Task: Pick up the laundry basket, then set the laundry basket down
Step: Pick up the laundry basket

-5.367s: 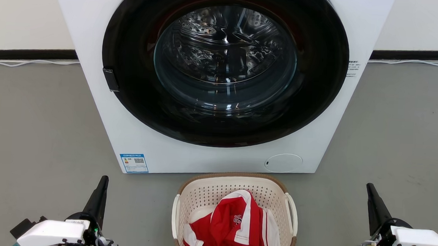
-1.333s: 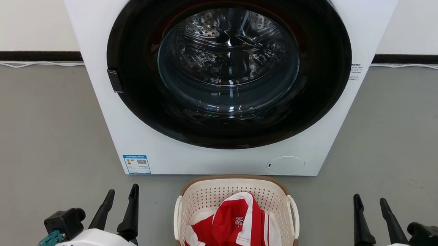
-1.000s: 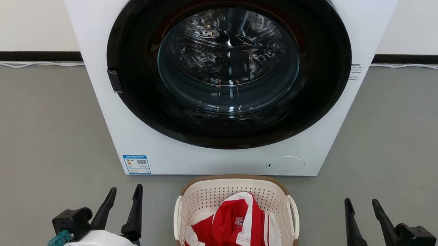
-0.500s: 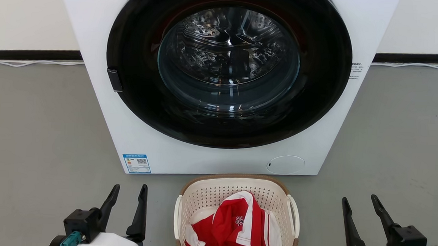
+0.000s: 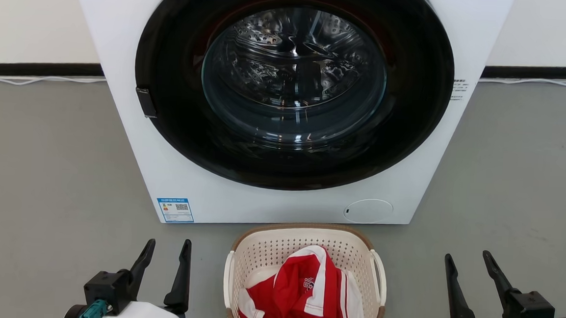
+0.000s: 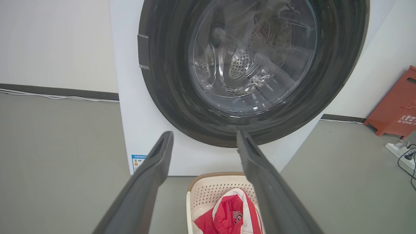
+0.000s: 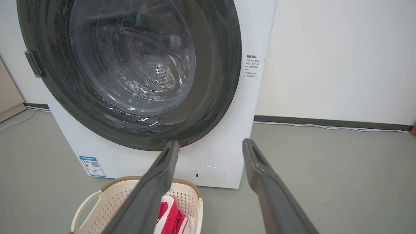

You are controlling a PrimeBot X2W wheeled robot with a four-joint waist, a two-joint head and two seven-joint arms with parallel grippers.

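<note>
On grey floor (image 5: 42, 164) just before washing machine (image 5: 260, 207): laundry basket (image 5: 303, 227), red-and-white shirt (image 5: 299, 293) inside | left gripper (image 5: 169, 242) spread, empty, beside it | right gripper (image 5: 467, 255) spread, empty, opposite side

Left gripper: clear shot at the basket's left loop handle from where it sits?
Probably yes. The left gripper is open and sits apart from the laundry basket, on its left, with just grey floor between it and the left handle. The washer stands behind the basket, out of that path.
</note>
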